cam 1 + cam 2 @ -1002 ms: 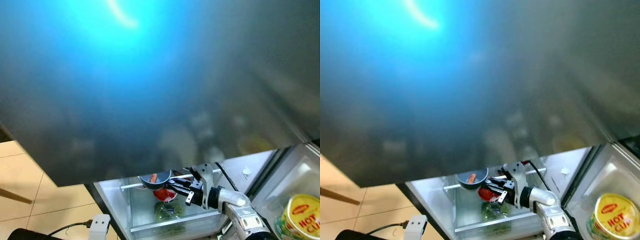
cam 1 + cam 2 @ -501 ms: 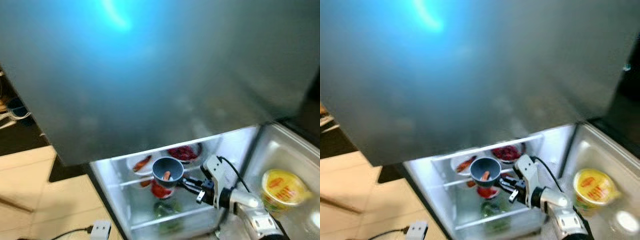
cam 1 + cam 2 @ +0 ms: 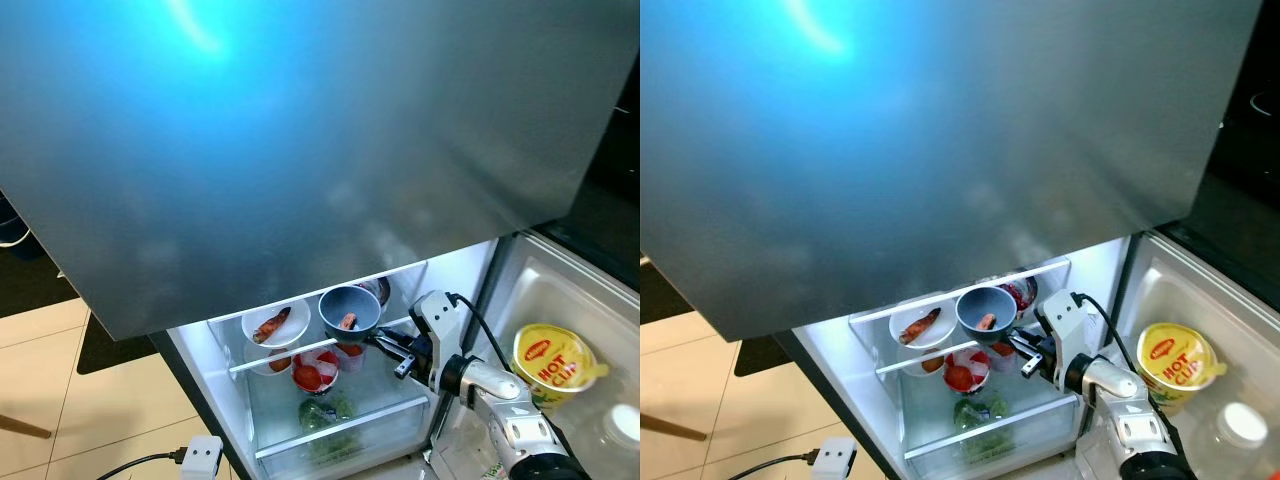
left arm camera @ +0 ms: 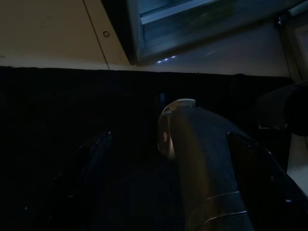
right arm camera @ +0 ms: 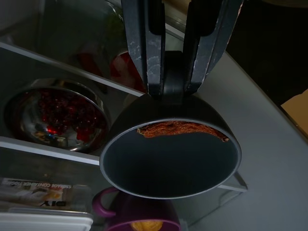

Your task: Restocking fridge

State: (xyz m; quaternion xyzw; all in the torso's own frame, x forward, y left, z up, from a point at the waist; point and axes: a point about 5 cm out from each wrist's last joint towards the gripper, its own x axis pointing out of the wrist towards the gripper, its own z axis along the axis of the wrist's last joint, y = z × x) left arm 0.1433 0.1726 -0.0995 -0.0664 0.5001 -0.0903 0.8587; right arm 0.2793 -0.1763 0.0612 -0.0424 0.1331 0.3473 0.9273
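Observation:
My right gripper (image 3: 384, 343) is shut on the edge of a dark blue-grey bowl (image 3: 349, 311) and holds it at the front of the open fridge's glass shelf (image 3: 265, 357). In the right wrist view both black fingers (image 5: 144, 43) clamp the bowl (image 5: 171, 161), which holds one orange-brown piece of food (image 5: 180, 129). A white plate (image 3: 262, 318) with similar food sits on the shelf to the bowl's left. Behind the bowl stands a steel bowl of red berries (image 5: 55, 113). My left gripper (image 4: 171, 154) hangs idle in the dark, fingers apart.
The grey upper door (image 3: 300, 150) overhangs the fridge opening. Red items (image 3: 310, 375) and greens (image 3: 325, 412) lie below the shelf. A purple mug (image 5: 139, 216) sits on the shelf above the bowl. A yellow cup of noodles (image 3: 550, 362) stands in the door rack at right. A white camera mount sits on my left arm.
The head camera has shifted and now takes in more of the fridge. The right gripper has carried the bowl across the shelf, beside the white plate.

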